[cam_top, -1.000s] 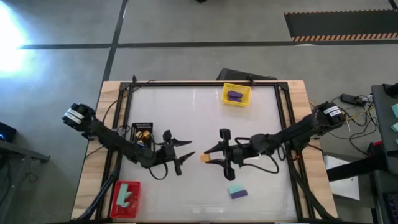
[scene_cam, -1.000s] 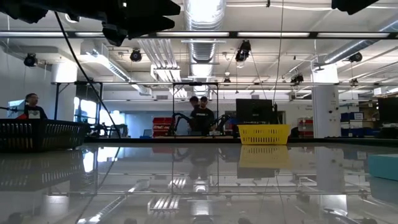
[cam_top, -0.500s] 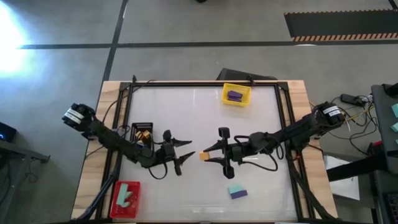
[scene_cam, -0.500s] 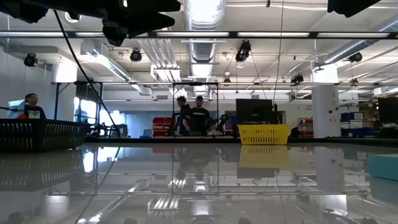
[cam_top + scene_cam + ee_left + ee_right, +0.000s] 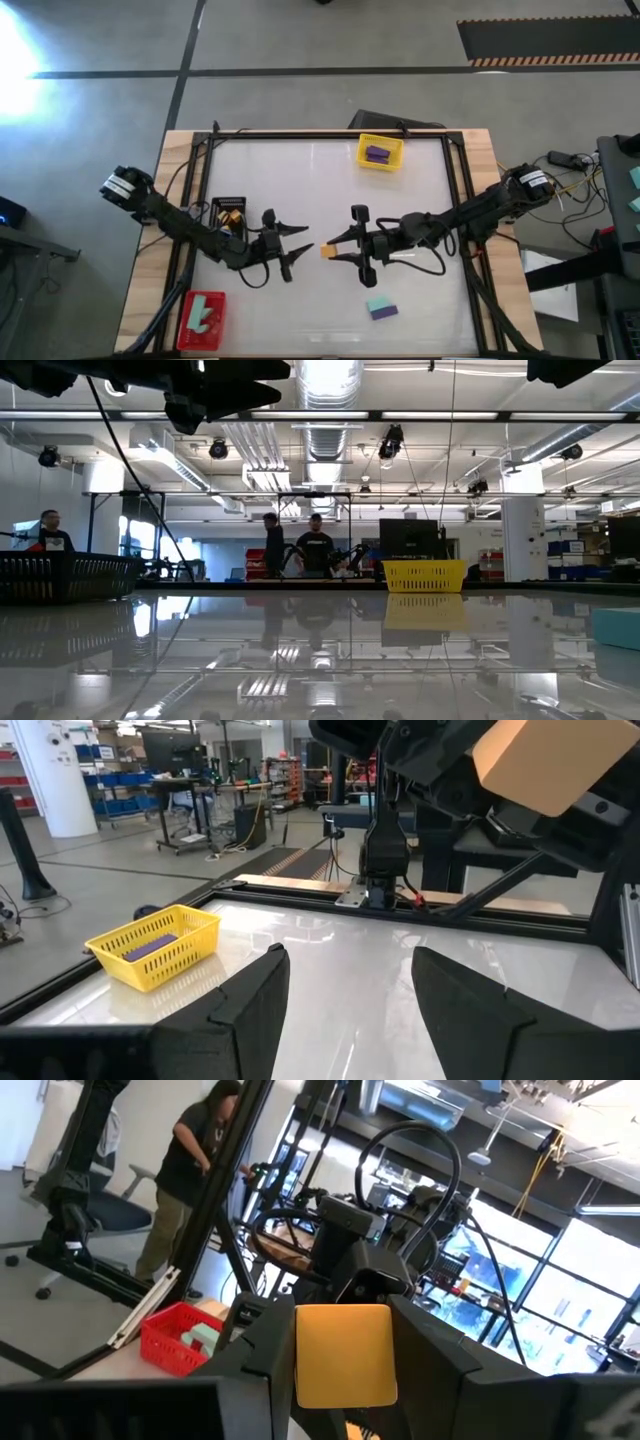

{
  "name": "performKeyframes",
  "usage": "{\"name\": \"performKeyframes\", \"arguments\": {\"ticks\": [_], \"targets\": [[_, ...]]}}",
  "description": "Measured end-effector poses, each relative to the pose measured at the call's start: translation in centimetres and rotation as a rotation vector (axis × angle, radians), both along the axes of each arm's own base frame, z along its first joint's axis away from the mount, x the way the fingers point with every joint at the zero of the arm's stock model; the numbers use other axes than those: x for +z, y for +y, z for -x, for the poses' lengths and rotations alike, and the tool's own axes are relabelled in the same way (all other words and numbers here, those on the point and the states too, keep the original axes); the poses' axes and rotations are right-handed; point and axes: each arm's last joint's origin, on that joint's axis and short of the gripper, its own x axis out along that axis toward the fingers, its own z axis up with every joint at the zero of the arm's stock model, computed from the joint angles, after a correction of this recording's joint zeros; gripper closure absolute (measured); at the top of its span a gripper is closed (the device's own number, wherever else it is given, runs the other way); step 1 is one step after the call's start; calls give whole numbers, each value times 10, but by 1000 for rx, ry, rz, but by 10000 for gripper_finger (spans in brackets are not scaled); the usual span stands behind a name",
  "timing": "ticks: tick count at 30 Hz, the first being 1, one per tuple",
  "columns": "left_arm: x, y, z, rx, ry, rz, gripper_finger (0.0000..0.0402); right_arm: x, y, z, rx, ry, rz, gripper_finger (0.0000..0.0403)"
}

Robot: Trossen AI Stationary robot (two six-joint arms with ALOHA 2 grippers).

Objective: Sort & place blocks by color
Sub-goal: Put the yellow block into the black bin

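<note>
The glossy white tabletop (image 5: pixel 330 190) carries three small plastic trays, each apparently taking one colour. The yellow mesh tray (image 5: pixel 380 152) at the far edge holds a purple bar; the red tray (image 5: pixel 201 320) at the near left corner holds mint-teal bars; the black tray (image 5: pixel 228 212) by the left edge holds orange cubes. A teal bar and a purple bar (image 5: pixel 382 308) lie unsorted together near the near edge.

Both dark arms reach in well above the tabletop's middle, facing each other. The right gripper (image 5: pixel 334 253) has its fingers clamped on an orange cube (image 5: pixel 328 253), raised and offered across, probably for a handover. The left gripper (image 5: pixel 300 252) waits just beside it, fingers spread wide and empty.
</note>
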Motion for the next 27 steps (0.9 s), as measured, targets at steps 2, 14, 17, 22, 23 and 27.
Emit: {"name": "performKeyframes", "arguments": {"ticks": [2,14,17,22,23,27], "targets": [[0,0,0,0,-1,2,205,0,0,1,0,0,1,284],[17,-4,-7,0,-50,23,205,-7,-9,27,12,-172,-123,284],[27,-5,-11,2,-79,36,205,-8,-9,28,12,-172,-127,284],[32,-17,-29,-28,-55,-66,205,-8,-9,28,12,-173,-127,284],[34,-20,-34,-56,-56,-91,205,-8,-9,28,12,-173,-127,284],[40,-29,-49,-67,-61,-129,205,-8,-9,27,11,-166,-120,284]]}}
